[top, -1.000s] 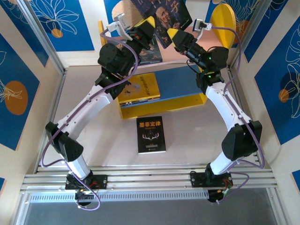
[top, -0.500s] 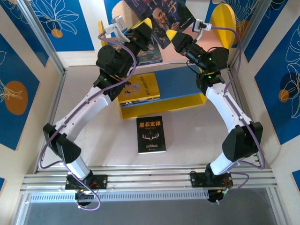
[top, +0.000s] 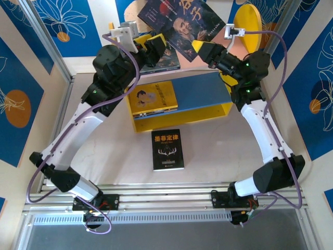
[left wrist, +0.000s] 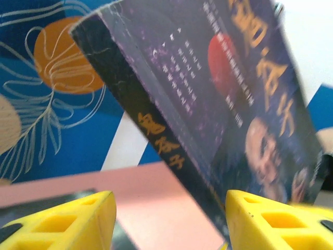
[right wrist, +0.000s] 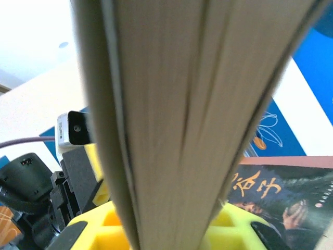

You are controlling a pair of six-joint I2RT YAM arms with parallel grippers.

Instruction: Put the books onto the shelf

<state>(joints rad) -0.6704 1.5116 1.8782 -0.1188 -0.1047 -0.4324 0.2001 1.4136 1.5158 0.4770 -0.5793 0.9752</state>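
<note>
My right gripper is shut on a dark book with a man's portrait, holding it tilted above the shelf. The right wrist view has the book's page edge clamped between the yellow fingers. My left gripper stands open just left of it; in its wrist view the book's spine runs down to the right finger over the pink upper board. A second portrait book lies on that board. The yellow book lies on the blue lower board. A black antlers book lies on the table.
The shelf's rounded yellow side rises close behind the right wrist. Blue patterned wall panels enclose the table on three sides. Bare table spreads right of the black book, in front of the shelf.
The left arm has swung left and its gripper has drawn back from the held book. The right gripper has shifted right, turning the book's cover more toward the camera.
</note>
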